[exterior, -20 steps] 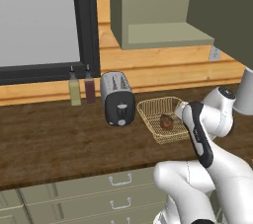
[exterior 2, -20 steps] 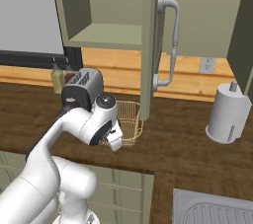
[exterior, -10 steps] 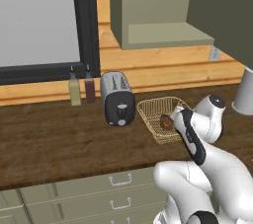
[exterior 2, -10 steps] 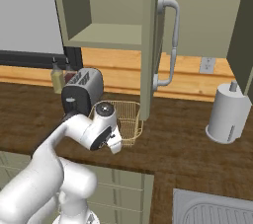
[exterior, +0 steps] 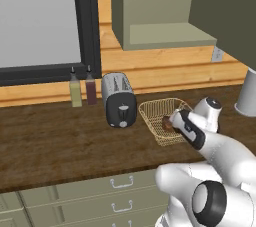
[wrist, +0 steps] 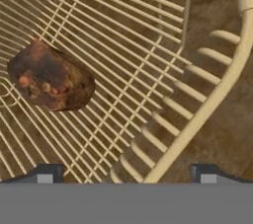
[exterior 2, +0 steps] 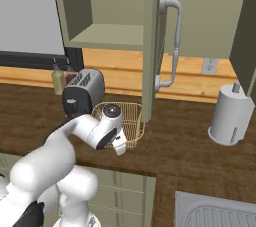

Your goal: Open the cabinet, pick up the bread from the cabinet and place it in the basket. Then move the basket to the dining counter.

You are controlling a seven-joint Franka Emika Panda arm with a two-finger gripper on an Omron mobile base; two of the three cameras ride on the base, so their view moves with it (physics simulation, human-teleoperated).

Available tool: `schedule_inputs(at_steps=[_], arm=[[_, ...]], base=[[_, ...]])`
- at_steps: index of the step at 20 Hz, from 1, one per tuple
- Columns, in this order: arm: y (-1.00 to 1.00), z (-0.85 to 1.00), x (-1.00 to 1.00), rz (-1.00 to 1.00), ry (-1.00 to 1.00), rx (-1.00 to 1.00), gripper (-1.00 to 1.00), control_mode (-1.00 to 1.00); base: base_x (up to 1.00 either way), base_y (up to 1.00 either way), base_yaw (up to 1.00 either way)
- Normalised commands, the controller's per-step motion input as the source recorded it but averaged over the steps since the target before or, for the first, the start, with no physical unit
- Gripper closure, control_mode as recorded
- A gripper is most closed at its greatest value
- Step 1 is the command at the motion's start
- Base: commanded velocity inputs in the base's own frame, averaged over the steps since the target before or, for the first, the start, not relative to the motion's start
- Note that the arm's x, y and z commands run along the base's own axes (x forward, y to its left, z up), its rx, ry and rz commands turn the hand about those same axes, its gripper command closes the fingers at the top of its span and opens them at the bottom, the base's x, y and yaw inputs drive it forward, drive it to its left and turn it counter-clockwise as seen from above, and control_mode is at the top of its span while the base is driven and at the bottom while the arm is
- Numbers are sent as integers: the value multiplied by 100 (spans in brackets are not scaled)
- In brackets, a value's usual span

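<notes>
While no writing is legible anywhere, tool (wrist: 126, 176) wide apart over basket (wrist: 217, 94) rim, bread (wrist: 49, 77) inside.

the bread (exterior: 167, 124) sat half hidden behind the arm's wrist near the centre. the basket (exterior 2: 131, 119) had its near side covered by the arm. the cabinet (exterior: 165, 11) was cut off at 12 o'clock.

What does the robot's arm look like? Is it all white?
Mostly white! The arm is made of smooth, rounded, glossy white sections, with dark rings and discs at the joints. A dark patch sits near the wrist. At the end is a gripper with two small dark fingers, each with a light grey tip. No cables show.
</notes>
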Motion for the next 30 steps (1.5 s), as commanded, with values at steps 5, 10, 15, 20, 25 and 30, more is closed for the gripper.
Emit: schedule_inputs(at_steps=[5, 10, 15, 20, 25, 30], arm=[[13, -43, 23, 0, 0, 0, -100, -100], [4, -27, 5, 0, 0, 0, -100, -100], [0, -32, -16, 4, 0, 0, -100, -100], [7, -38, -30, 9, 0, 0, -100, -100], [27, -20, 23, 6, 1, 0, 100, -100], [28, -9, 29, 4, 1, 0, 100, -100]], base=[[0, 0, 0], [0, 0, 0], [0, 0, 0], [0, 0, 0], [0, 0, 0], [0, 0, 0]])
